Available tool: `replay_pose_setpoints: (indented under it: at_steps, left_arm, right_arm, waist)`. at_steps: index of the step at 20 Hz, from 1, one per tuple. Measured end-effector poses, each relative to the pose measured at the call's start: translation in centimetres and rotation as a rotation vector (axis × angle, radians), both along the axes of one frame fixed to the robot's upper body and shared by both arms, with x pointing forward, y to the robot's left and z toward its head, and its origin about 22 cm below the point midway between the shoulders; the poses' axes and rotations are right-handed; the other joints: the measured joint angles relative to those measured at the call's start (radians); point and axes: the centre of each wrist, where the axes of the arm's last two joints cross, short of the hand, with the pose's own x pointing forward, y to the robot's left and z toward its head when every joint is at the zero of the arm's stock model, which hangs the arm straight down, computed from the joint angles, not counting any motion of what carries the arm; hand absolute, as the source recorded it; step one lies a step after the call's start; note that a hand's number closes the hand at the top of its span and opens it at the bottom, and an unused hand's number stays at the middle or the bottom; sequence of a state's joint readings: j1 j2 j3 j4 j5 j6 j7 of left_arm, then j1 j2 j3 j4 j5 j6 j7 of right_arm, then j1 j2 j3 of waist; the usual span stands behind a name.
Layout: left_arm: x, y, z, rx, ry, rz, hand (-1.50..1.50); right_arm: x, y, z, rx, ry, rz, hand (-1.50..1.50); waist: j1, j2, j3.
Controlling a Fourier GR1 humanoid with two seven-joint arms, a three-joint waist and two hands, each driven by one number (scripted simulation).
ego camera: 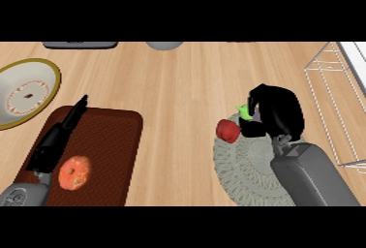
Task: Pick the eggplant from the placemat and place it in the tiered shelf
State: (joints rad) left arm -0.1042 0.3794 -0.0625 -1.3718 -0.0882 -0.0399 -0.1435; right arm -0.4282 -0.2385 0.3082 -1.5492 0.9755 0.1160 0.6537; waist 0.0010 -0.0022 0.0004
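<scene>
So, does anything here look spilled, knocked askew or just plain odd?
Nothing stands out. The doughnut lies flat on the brown mat, a red item sits at the edge of the woven placemat, and the right hand curls its fingers round the eggplant, only its green tip showing. Nothing spilled or broken.

So the right hand (275, 114) sits at the right side, with the right forearm (311, 177) coming in from the lower right. Its fingers are curled down round the eggplant (246, 112), only the green tip pokes out. Left hand (61, 133) is over at the left, fingers straight and together, pointing up and a bit right, holding nothing
</scene>
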Motion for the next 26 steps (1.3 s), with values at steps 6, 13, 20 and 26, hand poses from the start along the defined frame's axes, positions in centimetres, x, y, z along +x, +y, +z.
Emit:
replay_pose_setpoints:
  at_steps: [6,13,20,26]
  left_arm:
    - [-0.2,0.4,0.1,0.006,-0.001,0.011,0.0]
    - [0.2,0.3,0.1,0.003,-0.002,0.013,0.0]
    - [0.0,0.6,0.2,0.0,-0.002,0.003,0.0]
    - [0.3,0.4,0.0,0.005,-0.001,0.003,0.0]
  right_arm:
    - [-1.9,0.4,7.3,0.087,-0.328,-0.006,1.5]
    - [-4.5,-1.4,16.3,0.042,-0.502,-0.095,1.5]
    - [-4.8,-3.9,23.0,0.032,-0.503,-0.184,1.5]
    - [-3.0,-7.4,25.5,-0.064,-0.413,-0.254,1.5]
  waist:
    - [-0.01,-0.005,-0.001]
    - [-0.01,-0.004,-0.001]
    - [-0.003,-0.003,-0.002]
    - [-0.002,0.0,-0.001]
